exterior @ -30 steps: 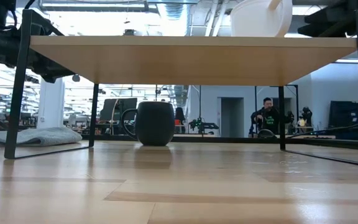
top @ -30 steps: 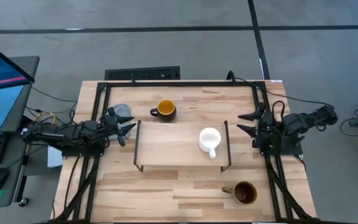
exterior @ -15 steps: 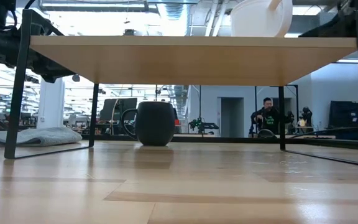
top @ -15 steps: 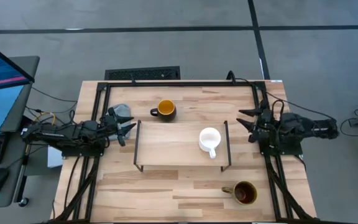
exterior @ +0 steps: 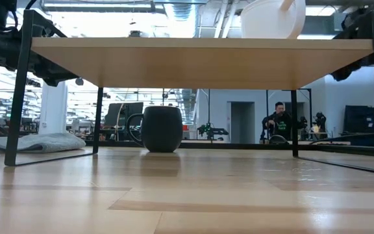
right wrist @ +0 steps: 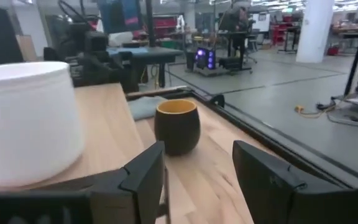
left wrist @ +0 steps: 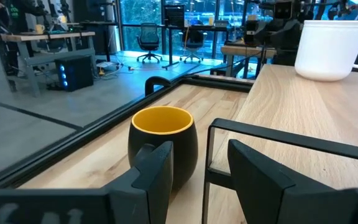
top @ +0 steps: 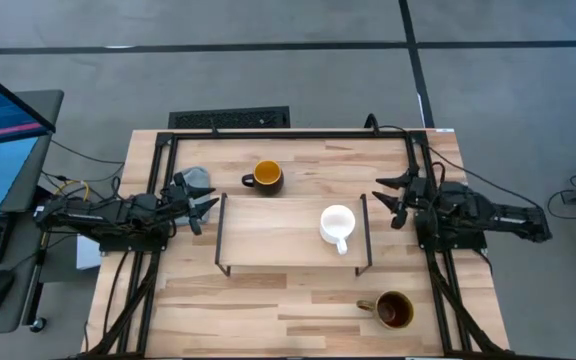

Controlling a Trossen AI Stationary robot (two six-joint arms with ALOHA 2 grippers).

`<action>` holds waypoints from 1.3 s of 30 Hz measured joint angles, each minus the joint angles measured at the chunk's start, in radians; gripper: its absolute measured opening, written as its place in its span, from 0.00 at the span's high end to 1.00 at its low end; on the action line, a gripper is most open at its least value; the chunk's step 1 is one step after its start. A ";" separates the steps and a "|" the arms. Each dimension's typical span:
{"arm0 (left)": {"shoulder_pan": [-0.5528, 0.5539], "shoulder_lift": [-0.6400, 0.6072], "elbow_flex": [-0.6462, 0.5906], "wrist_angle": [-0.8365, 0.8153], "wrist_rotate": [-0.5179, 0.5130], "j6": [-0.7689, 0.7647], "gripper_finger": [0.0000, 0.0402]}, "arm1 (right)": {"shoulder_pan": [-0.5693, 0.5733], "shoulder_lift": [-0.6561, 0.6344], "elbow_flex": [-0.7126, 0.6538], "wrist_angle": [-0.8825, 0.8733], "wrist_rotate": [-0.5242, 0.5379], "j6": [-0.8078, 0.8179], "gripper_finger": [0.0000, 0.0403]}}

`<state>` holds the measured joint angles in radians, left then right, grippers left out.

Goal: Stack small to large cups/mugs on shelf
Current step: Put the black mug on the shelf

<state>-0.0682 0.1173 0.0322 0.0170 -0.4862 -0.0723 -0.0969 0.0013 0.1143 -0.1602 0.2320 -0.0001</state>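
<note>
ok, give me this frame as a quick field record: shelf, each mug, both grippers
shelf: mid-table, one mug on it
white mug: on shelf, toward its right end, upright
dark mug: on tabletop, behind shelf, yellow-orange inside, upright
olive-brown mug: on tabletop, front right of shelf, upright
left gripper: open, empty, at shelf's left end
right gripper: open, empty, at shelf's right end, near white mug
grey cloth: tabletop, by left gripper

Mugs: three, one white (top: 337, 226), one dark with yellow inside (top: 266, 177), one brown (top: 393, 310). Shelf (top: 268, 236): one. Grey cloth (top: 194, 180): one.
</note>
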 joint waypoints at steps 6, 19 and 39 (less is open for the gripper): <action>0.000 0.000 0.000 -0.001 -0.024 0.000 0.64 | -0.066 0.000 -0.068 0.093 -0.050 0.000 0.47; 0.000 0.000 -0.003 0.100 -0.221 0.074 0.64 | -0.171 0.035 -0.088 0.133 -0.159 0.045 0.47; 0.096 0.220 0.401 -0.122 -0.101 0.065 0.78 | -0.181 0.155 -0.088 0.132 -0.157 0.045 0.47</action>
<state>0.0274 0.3373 0.4328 -0.1049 -0.5873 -0.0073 -0.2775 0.1567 0.0265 -0.0280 0.0753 0.0448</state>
